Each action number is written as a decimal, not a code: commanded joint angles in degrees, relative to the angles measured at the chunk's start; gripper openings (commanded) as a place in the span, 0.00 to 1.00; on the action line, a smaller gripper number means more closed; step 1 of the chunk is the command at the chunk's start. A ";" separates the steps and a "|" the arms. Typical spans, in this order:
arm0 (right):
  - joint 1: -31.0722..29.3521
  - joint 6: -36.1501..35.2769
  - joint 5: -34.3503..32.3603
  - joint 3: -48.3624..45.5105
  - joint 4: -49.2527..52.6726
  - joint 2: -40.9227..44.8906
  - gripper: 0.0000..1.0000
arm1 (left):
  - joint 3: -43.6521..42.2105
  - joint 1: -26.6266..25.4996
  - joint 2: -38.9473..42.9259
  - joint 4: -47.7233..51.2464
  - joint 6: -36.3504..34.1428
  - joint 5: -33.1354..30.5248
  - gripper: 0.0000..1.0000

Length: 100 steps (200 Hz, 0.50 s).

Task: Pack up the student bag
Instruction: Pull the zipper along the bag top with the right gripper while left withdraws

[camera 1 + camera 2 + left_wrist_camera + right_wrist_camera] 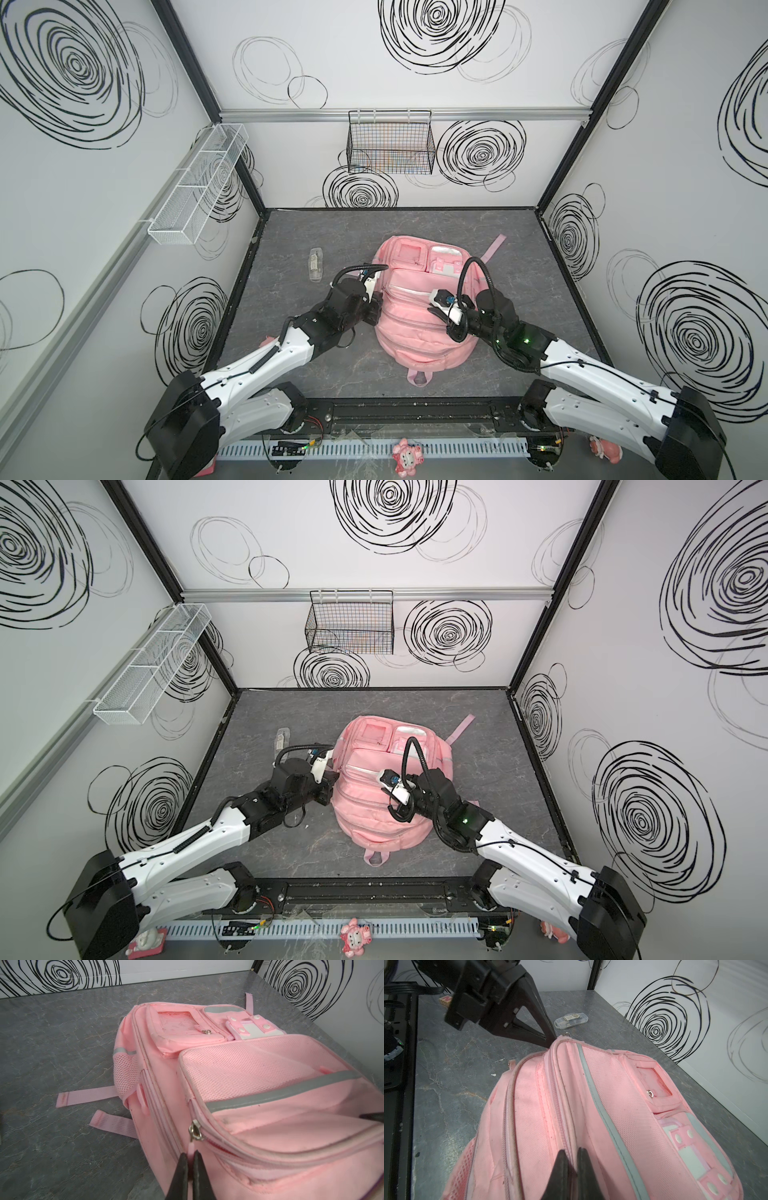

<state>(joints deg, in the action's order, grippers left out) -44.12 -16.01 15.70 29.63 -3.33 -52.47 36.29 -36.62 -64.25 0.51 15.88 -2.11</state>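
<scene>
**Both grippers pinched on the bag's zip line**

You've got the student bag (419, 336) lying flat, front side up, in the middle of the grey table (332, 232), top loop at the end nearest the arm bases. Your left gripper (190, 1156) sits at the bag's left edge, jaws almost fully together, with the pink zip pull (190, 1147) nipped between the fingertips. The metal slider (195, 1133) is just past the tips.

Your right gripper (572, 1152) is on the bag's front panel, right of centre. Its jaws are also nearly together, pinching a ridge of bag fabric next to the zip track. That zip track runs from there across to the left gripper's tips.

A clear plastic case (316, 264) lies on the table left of the bag, apart from it and beyond the left gripper. One pink strap end (494, 245) sticks out at the bag's far right corner.
</scene>
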 commanded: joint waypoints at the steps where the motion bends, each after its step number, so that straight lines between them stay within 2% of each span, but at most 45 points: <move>1: 0.29 0.62 2.01 0.00 -6.06 4.51 0.00 | -0.52 4.58 -3.52 -2.61 4.18 -4.58 0.00; 37: 0.00 -0.05 3.14 -0.07 -6.16 5.75 0.00 | -0.51 5.90 -7.82 -5.93 5.86 -2.95 0.00; 100: -0.22 0.04 4.59 -1.60 -8.08 6.48 0.00 | -3.20 9.35 -10.01 -11.25 8.40 0.95 0.00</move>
<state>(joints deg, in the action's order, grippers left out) -44.12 -16.05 16.36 27.46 -4.27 -49.54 34.94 -32.34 -71.88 -10.52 21.15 8.08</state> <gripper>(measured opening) 0.075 0.073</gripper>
